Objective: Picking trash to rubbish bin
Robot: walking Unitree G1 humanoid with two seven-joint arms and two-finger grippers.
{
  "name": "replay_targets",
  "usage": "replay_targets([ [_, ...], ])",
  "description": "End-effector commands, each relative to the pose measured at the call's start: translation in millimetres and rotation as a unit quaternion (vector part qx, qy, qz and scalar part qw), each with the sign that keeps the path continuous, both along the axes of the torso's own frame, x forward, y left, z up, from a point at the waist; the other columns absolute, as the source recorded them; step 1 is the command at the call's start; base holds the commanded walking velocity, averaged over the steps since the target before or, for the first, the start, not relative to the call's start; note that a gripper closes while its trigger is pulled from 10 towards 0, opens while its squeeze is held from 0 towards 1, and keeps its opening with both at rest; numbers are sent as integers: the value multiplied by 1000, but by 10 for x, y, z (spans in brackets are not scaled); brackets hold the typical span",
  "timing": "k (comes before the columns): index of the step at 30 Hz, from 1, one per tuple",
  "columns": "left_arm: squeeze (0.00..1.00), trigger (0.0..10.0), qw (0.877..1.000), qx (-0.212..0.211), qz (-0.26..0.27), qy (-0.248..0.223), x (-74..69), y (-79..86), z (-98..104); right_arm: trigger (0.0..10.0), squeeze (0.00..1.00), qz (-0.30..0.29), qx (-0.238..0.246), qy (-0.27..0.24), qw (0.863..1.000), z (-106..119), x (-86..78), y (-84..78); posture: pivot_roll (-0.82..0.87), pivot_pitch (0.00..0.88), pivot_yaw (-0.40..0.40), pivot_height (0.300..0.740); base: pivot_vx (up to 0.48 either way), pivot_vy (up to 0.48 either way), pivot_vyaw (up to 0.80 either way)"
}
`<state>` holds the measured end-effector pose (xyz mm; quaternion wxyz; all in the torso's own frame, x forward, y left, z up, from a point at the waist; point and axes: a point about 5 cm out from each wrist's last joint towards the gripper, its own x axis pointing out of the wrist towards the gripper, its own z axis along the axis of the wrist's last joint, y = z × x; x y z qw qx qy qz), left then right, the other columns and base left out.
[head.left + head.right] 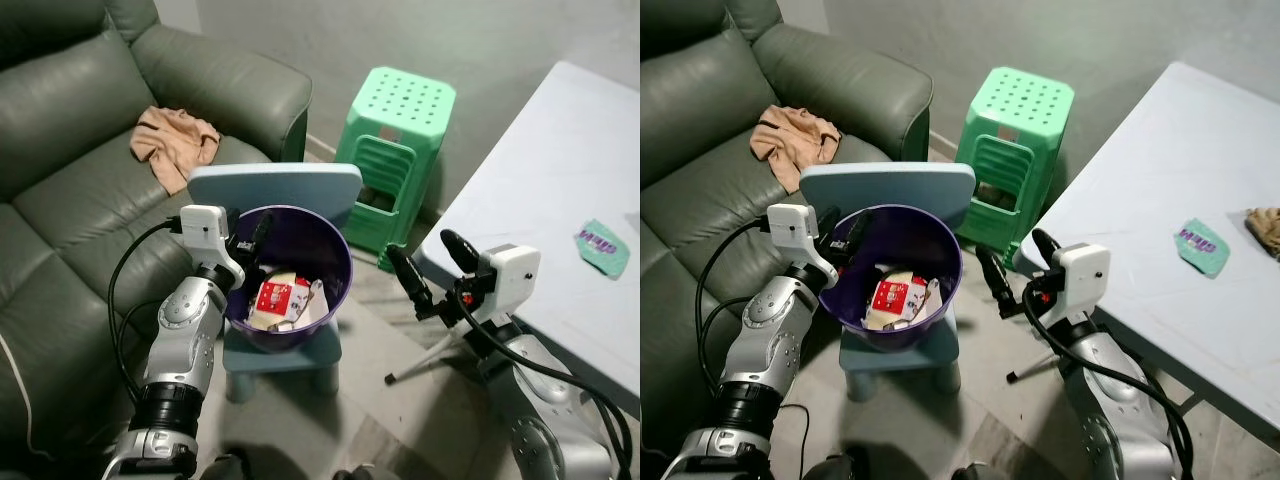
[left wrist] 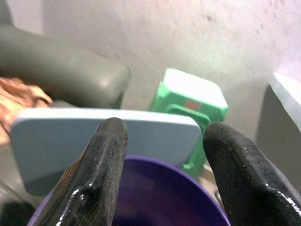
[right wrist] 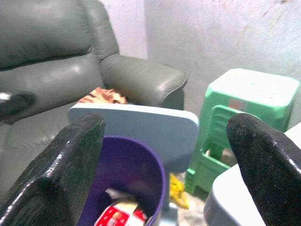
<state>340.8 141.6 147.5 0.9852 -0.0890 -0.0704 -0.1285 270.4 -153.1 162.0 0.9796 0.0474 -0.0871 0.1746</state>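
On the far left I have the dark green leather sofa [image 1: 70, 150], with a crumpled peach cloth [image 1: 172, 143] lying on its seat cushion. Right of that, my left gripper [image 1: 252, 243] sits at the near-left rim of the purple rubbish bin [image 1: 335, 262], its fingers [image 2: 101, 165] parted a moderate way with nothing between them, pointing across the bin's mouth. The bin stands on the seat of a small pale blue chair [image 1: 275, 183], whose backrest rises just behind it on the far side. Inside the bin I can see the trash: a red and white packet [image 1: 272, 297] lying among pale paper scraps [image 1: 312, 305].

Further right and farther off, a green plastic stool [image 1: 398, 140] stands against the grey wall. Nearer me, my right gripper [image 1: 432, 262] hovers between the bin and the table, apart from both, fingers [image 3: 61, 169] spread wide and empty, aimed toward the bin. Below it a thin white table leg stands on the floor. On the right is the white table [image 1: 540, 190], with a teal wrapper [image 1: 603, 247] lying flat on it.
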Motion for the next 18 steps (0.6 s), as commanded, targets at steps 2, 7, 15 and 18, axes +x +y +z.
replay_targets([
  [2,0,10000,1000,11,19,0,-41,13,20,10000,0,-38,-12,-6,999,-21,73,-64,8,62,-85,740,0,0,0],
  [7,0,10000,999,16,35,-5,-77,58,46,10000,0,-76,-22,-4,997,-78,197,-102,24,36,-82,740,0,0,0],
  [15,0,10000,997,6,74,0,-85,159,49,10000,0,-108,-36,4,993,-172,286,-104,33,4,-82,740,0,0,0],
  [18,0,10000,997,7,80,2,-87,157,53,10000,0,-107,-31,4,994,-205,299,-75,35,0,-81,740,0,0,0],
])
